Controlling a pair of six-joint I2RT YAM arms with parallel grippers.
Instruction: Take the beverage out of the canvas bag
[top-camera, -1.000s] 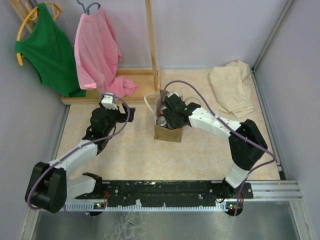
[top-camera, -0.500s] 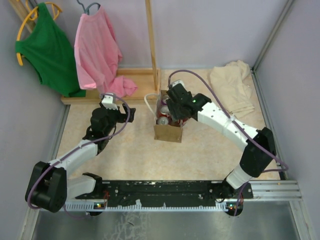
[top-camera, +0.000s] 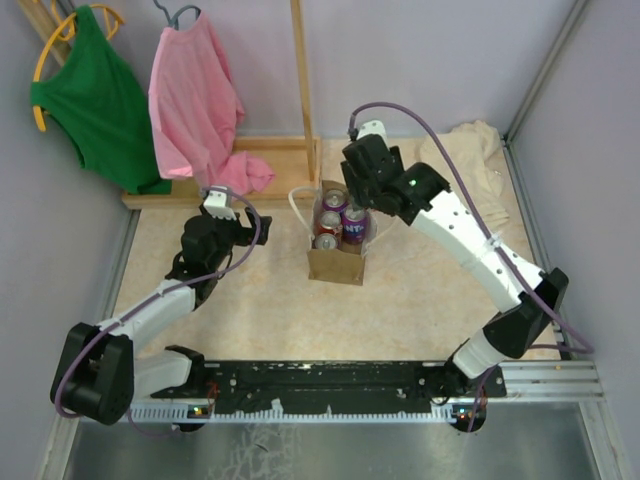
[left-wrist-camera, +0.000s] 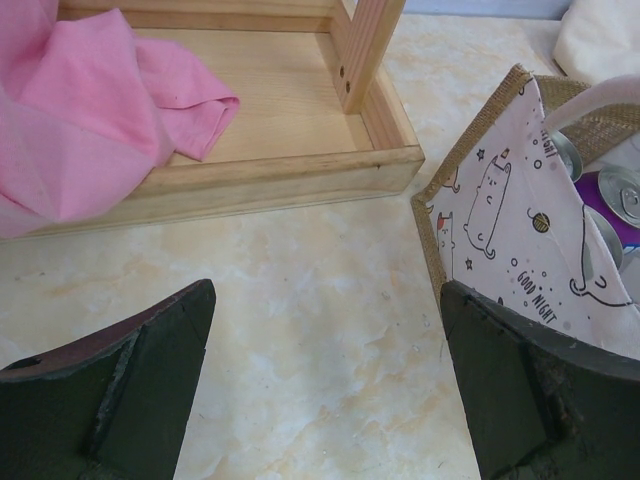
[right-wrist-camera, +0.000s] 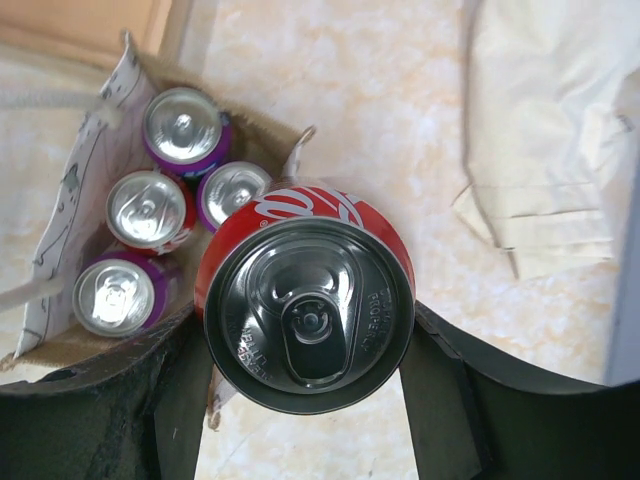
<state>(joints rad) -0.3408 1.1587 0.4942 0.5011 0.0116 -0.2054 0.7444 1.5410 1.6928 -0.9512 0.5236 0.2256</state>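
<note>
Red aluminium soda can (right-wrist-camera: 308, 310): clamped between the fingers of the right pincer (right-wrist-camera: 310, 345), held above the rim of the small tan-brown canvas bag (top-camera: 335, 265). Four other cans (right-wrist-camera: 148, 208) stand upright inside the bag. Left pincer (left-wrist-camera: 325, 380): fingers spread, empty, over the marbled beige table (left-wrist-camera: 300, 300) just left of the bag.

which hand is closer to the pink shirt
Left. The left hand is in front of the pink shirt; the right hand holds a red can near the bag, farther right.
</note>
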